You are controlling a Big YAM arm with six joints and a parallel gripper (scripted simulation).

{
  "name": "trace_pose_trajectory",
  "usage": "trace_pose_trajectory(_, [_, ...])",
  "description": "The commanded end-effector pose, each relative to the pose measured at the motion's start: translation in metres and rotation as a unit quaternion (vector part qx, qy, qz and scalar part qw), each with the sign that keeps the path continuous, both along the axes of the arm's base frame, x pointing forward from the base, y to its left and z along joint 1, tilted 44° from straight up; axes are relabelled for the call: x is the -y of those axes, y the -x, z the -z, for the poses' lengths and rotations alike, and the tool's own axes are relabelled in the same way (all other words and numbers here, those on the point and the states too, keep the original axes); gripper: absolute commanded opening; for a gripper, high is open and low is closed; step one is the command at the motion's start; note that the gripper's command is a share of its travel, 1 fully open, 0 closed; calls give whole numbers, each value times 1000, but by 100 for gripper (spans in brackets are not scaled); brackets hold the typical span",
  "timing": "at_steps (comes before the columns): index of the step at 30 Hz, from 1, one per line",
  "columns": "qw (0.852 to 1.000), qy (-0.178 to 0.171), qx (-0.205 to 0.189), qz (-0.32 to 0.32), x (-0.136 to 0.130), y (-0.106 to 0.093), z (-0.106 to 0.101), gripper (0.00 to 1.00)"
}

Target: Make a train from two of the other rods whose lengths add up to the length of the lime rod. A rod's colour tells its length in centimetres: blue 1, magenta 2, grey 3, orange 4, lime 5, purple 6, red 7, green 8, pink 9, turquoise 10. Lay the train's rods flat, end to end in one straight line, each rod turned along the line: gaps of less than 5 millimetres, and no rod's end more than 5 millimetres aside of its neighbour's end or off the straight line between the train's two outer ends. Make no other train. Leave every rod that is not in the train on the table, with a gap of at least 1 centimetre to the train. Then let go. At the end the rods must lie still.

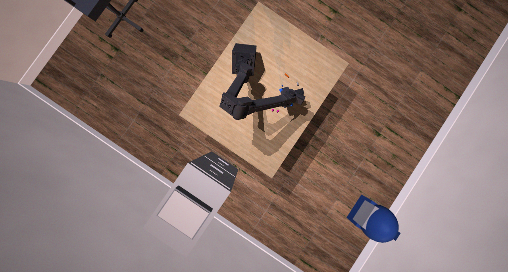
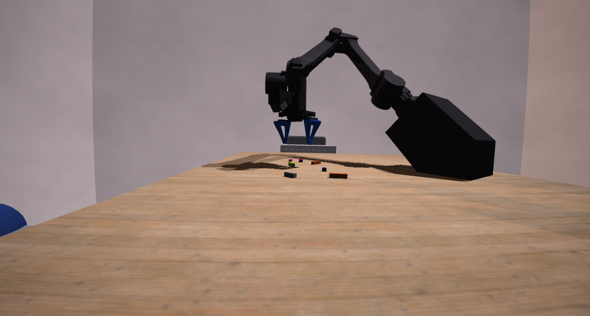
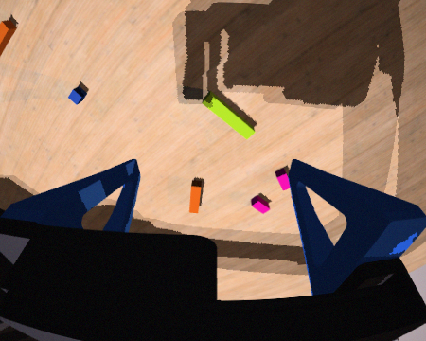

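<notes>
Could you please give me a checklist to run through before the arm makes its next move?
1. Gripper open, with no rod between its fingers: ok.
2. Fingertips raised off the table: ok.
3. A pair adding up to the lime rod available, such as the grey rod with a magenta rod: ok.
4. Grey rod within the wrist view: not ok.
5. Chosen two rods already end to end: not ok.
6. Which pair the arm is going for: cannot tell.
</notes>
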State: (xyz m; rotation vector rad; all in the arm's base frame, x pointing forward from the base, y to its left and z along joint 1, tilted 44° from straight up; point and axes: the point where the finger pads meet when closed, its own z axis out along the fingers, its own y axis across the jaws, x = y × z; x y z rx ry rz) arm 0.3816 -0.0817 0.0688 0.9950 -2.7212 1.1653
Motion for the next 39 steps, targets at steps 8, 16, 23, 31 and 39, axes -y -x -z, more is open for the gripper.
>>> trace_pose_trajectory(8, [994, 20, -55, -91, -23, -20, -1, 100])
trace_pose_trajectory(16, [987, 33, -83, -130, -28, -21, -2, 100])
trace_pose_trajectory(23, [976, 46, -131, -169, -34, -19, 11, 100])
trace_pose_trajectory(31, [965, 58, -155, -204, -38, -24, 8, 100])
trace_pose_trajectory(39, [929, 85, -229, -278, -52, -27, 23, 100])
